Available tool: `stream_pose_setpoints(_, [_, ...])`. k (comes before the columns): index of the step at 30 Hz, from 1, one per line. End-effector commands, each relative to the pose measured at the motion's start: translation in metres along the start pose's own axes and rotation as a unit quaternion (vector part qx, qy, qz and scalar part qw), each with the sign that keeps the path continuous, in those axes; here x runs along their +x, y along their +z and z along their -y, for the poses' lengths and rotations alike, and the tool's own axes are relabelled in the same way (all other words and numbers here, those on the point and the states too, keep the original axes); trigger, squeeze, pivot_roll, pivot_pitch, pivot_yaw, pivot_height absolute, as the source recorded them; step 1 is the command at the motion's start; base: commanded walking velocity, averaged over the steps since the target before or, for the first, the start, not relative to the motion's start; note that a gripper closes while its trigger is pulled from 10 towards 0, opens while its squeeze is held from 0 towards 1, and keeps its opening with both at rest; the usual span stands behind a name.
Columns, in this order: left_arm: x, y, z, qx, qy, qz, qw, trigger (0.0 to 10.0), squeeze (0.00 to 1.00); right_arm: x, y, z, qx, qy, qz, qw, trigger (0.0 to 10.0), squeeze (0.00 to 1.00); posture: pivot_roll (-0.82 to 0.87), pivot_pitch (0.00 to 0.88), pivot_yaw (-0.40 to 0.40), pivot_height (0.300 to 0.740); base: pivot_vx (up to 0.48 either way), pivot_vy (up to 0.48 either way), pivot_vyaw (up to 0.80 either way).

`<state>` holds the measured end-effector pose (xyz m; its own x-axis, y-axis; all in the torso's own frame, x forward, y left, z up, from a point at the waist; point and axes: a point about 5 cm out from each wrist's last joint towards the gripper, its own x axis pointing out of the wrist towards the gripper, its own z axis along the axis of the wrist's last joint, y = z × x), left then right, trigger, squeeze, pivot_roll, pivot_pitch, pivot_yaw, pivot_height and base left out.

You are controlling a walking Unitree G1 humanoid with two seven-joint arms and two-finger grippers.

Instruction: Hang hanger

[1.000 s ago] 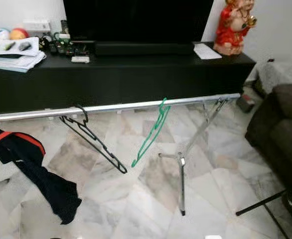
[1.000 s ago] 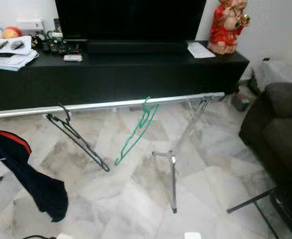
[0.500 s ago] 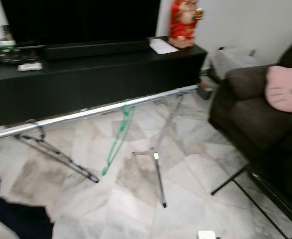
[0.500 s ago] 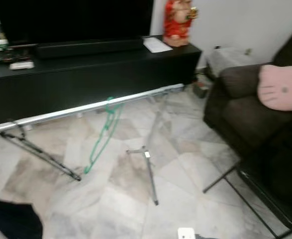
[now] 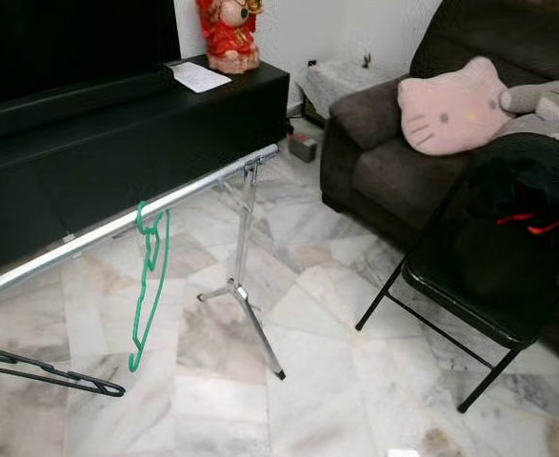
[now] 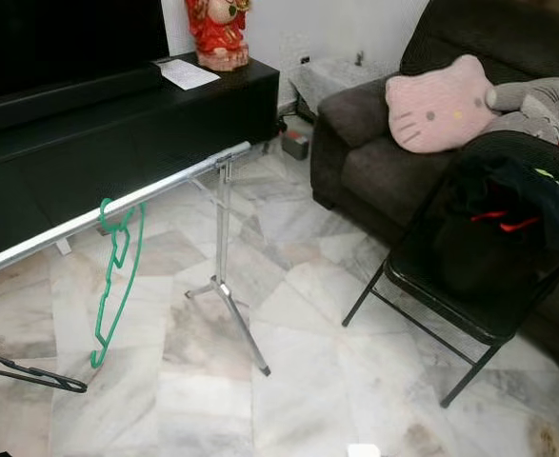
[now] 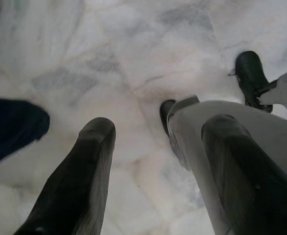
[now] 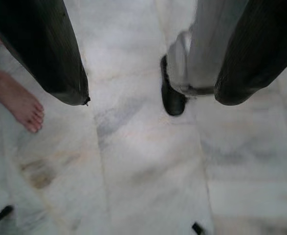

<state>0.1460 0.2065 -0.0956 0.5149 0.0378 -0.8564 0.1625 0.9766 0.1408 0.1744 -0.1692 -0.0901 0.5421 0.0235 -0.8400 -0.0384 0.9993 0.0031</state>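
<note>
A green hanger [image 5: 149, 286] hangs by its hook from the silver rail [image 5: 179, 193], which slopes across the floor in front of the black TV console [image 5: 117, 124]. The end of a black hanger [image 5: 55, 373] shows at the lower left, its hook cut off by the picture's edge. My left gripper [image 7: 160, 127] hangs open over the marble floor, beside my own leg and black foot [image 7: 168, 113]. My right gripper [image 8: 153, 98] is also open and points down at the floor, holding nothing.
The rail's tripod stand [image 5: 241, 286] spreads its legs on the floor. A black folding chair [image 5: 422, 286] piled with dark clothes [image 5: 508, 228] stands on the right, before a brown sofa [image 5: 374, 143] with a pink cat cushion [image 5: 450, 105]. A person's bare foot [image 8: 18, 100] is near my right side.
The whole view has swung to the right: the rail and hangers have slid to the left of the picture, and the sofa and folding chair have come fully into sight. The hangers themselves have not moved.
</note>
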Motion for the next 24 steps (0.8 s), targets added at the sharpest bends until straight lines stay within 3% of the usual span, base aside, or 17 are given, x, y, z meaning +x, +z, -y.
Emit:
stream_pose_setpoints(1, [-0.0026,-0.0161,0.0085,0.004,-0.017,-0.029,0.999,10.0,0.00,-0.0015,-0.0082,0.0027,0.010,-0.006,-0.012,1.000,10.0,0.00,-0.01,0.104,-0.037,0.740,0.000,0.000,-0.72])
stream_pose_setpoints(24, [-0.0025,-0.0156,0.0099,-0.005,-0.020,-0.025,0.999,10.0,0.00,-0.0016,-0.0081,0.0037,0.010,-0.007,-0.011,1.000,10.0,0.00,-0.01,0.104,-0.042,0.740,0.000,0.000,-0.71])
